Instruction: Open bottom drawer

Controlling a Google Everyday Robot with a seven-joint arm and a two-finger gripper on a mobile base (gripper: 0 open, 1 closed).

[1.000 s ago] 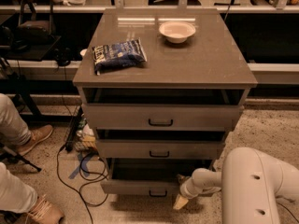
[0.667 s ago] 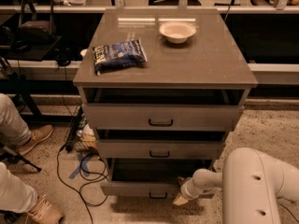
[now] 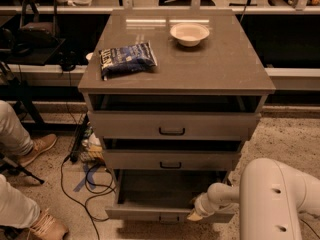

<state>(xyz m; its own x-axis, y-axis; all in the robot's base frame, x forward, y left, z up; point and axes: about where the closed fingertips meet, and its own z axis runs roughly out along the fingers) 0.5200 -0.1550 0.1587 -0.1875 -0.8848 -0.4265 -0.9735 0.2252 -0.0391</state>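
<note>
Speckled floor (image 3: 287, 139) surrounds a grey-taupe cabinet (image 3: 220, 64) that fills the centre of the frame. The bottom drawer (image 3: 145, 213) sits at the lower centre. It is already pulled out a good way, so its dark inside shows between its front and the middle drawer (image 3: 132, 160) above. Its small black handle (image 3: 167, 217) is on the front, close to the bottom edge of the frame.

The gripper (image 3: 195, 215) is just to the right of that handle, at the upper edge of the drawer front. The white arm (image 3: 222, 193) comes in from the lower right corner. Whether the gripper is spread or pressed together, I cannot tell, but it really hooks the edge.

I judge the opening to be well advanced, with only the last part of the travel left. Because the contact is to the right of centre, the pull should go straight toward the lower edge of the frame, along the rails and slowly. Otherwise the drawer may twist and jam.

Further out, the top drawer (image 3: 130, 125) is slightly open too. On the cabinet top lie a blue bag (image 3: 128, 59) and a white bowl (image 3: 189, 33). Cables (image 3: 75, 181) and a person's shoe (image 3: 41, 146) are on the floor at the left.
</note>
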